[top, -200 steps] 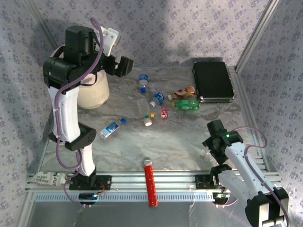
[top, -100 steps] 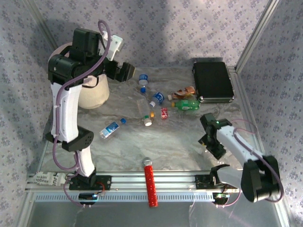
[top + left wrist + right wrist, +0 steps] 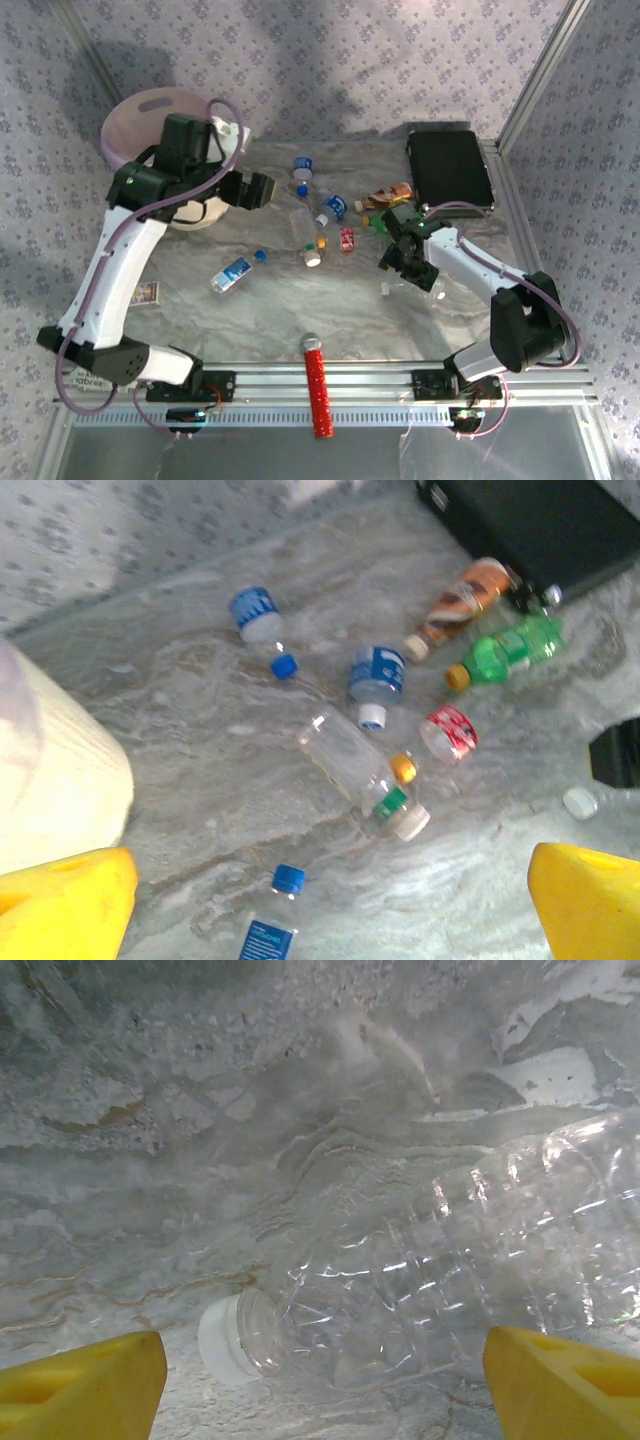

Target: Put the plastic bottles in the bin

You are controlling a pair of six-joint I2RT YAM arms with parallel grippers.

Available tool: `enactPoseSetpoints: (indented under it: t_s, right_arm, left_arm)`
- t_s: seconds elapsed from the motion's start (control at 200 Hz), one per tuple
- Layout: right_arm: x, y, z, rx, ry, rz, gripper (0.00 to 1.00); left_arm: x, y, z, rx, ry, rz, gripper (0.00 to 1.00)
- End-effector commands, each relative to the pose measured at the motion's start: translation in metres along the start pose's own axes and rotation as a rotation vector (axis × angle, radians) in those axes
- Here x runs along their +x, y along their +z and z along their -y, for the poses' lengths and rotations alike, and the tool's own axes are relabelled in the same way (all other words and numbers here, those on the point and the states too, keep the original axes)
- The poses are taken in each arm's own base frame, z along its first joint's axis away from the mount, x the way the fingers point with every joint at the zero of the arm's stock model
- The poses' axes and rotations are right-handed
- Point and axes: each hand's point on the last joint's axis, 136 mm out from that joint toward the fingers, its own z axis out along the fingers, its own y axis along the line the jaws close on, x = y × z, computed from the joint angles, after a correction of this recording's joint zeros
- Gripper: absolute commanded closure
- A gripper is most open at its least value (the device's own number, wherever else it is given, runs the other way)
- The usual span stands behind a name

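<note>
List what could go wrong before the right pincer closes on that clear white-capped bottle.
1. The clear bottle lies on its side in front of the open right pincer. Being round and slick, it may roll or squirt away as the fingers close.
2. The left pincer, also open, faces the cluster around the green bottle, and the right arm works close by. The arms could bump if both reach in.

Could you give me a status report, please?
Left hand open, near the large round pink plastic bin. Right hand open over a clear white-capped plastic bottle. Nothing blocking it; other bottles lie scattered.
</note>
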Motion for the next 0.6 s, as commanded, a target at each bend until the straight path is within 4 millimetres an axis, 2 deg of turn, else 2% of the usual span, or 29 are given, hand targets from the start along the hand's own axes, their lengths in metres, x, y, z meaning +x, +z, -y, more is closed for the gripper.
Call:
enactPoseSetpoints:
  t_s: [0.0,0.09,0.195,0.39,0.595]
  right_arm:
    - [0.009,-0.004,0.019,0.05,0.031,-0.043,0.13]
    - [0.02,0.008,0.024,0.04,0.083,-0.062,0.11]
    - [0.022,0.02,0.029,0.011,0.147,-0.07,0.11]
    - [0.008,0.034,0.028,-0.03,0.202,-0.04,0.11]
    - [0.005,0.051,0.018,-0.035,0.173,-0.052,0.13]
  left_arm:
    - [-0.028,-0.021,0.003,0.017,-0.037,0.167,0.0]
    - [-0.017,-0.017,0.007,0.027,-0.062,0.159,0.0]
    - [0.004,-0.001,0.012,0.047,-0.097,0.119,0.0]
    - [0.039,0.023,0.021,0.085,-0.16,0.051,0.0]
    - [0.055,0.034,0.028,0.123,-0.224,0.025,0.0]
